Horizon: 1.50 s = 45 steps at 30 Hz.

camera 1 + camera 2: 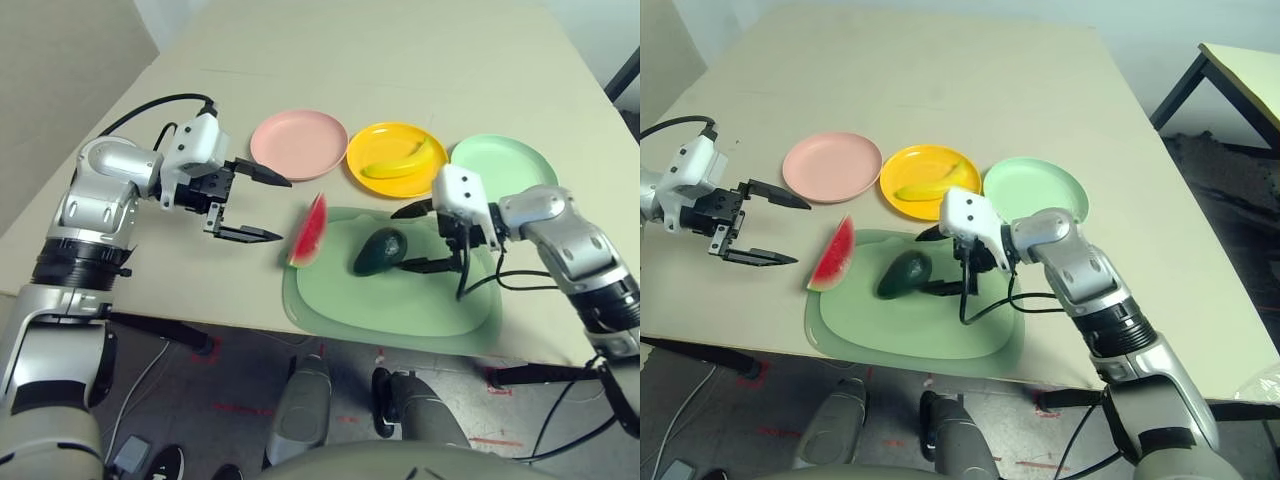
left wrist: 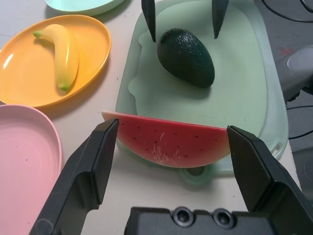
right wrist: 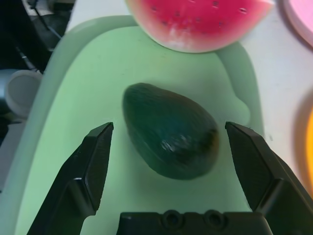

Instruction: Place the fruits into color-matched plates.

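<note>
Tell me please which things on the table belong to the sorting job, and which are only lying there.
Belong to the job:
- watermelon wedge
- avocado
- banana, already in the yellow plate
- pink plate
- mint green plate

Only lying there:
- pale green mat under the avocado

Both claws spread wide
</note>
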### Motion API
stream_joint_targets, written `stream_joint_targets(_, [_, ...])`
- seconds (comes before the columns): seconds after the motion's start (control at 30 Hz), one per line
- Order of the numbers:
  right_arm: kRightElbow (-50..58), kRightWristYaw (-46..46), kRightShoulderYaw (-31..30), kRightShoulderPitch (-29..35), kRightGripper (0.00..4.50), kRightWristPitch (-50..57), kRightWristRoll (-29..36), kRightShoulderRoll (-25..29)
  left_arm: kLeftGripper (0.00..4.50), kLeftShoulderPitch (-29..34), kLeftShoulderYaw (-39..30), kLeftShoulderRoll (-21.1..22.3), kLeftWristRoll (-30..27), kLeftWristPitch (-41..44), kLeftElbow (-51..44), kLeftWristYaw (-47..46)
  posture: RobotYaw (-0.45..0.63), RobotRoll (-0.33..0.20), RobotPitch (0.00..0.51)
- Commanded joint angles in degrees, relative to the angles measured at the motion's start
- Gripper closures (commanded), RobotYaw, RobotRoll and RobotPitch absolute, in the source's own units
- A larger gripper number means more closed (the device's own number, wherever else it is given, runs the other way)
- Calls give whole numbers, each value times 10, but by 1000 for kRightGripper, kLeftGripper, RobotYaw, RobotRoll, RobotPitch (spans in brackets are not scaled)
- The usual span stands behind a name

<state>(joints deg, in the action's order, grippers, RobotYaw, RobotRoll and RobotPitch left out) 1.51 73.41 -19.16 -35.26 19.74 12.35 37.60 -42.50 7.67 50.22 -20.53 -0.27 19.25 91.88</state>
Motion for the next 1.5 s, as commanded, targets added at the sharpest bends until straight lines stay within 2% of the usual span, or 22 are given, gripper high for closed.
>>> stream_joint_targets(0.03, [-14, 2, -14, -2, 16, -10, -14, -11, 0, 7, -4, 9, 2, -3, -8, 6, 283, 0, 189])
stream_joint_targets(0.4, [-37, -36, -12, 9, 16, -27, -54, -29, 0, 17, -7, 18, -2, -2, -22, 6, 293, 0, 186])
stream_joint_targets(0.6, [-33, -44, -10, 13, 16, -14, -56, -35, 0, 13, -3, 17, 0, -7, -17, 6, 291, 0, 186])
stream_joint_targets(0.63, [-32, -44, -9, 13, 149, -11, -55, -35, 0, 12, -3, 16, 1, -8, -16, 6, 291, 0, 186])
stream_joint_targets(0.7, [-28, -42, -8, 15, 453, -8, -54, -34, 0, 10, -2, 16, 1, -11, -13, 6, 287, 0, 187])
stream_joint_targets(1.07, [-27, -39, -3, 14, 4389, -3, -52, -29, 0, 6, -3, 13, 4, -22, -3, 6, 285, 0, 187])
stream_joint_targets(1.1, [-27, -39, -2, 14, 4475, -3, -53, -29, 0, 7, -4, 13, 5, -22, -2, 6, 285, 0, 188])
stream_joint_targets(1.23, [-24, -37, -4, 13, 4475, -5, -56, -24, 0, 9, -4, 13, 6, -24, -1, 6, 285, 0, 188])
stream_joint_targets(1.27, [-23, -35, -4, 11, 4318, -9, -59, -19, 0, 9, -4, 13, 7, -24, 0, 6, 285, 0, 188])
stream_joint_targets(1.33, [-21, -30, -6, 6, 3897, -13, -64, -10, 0, 8, -5, 14, 7, -25, 1, 6, 285, 0, 188])
stream_joint_targets(1.5, [3, 0, -3, -14, 2077, 16, -51, 17, 0, 6, -3, 16, 7, -28, 4, 6, 282, 0, 190])
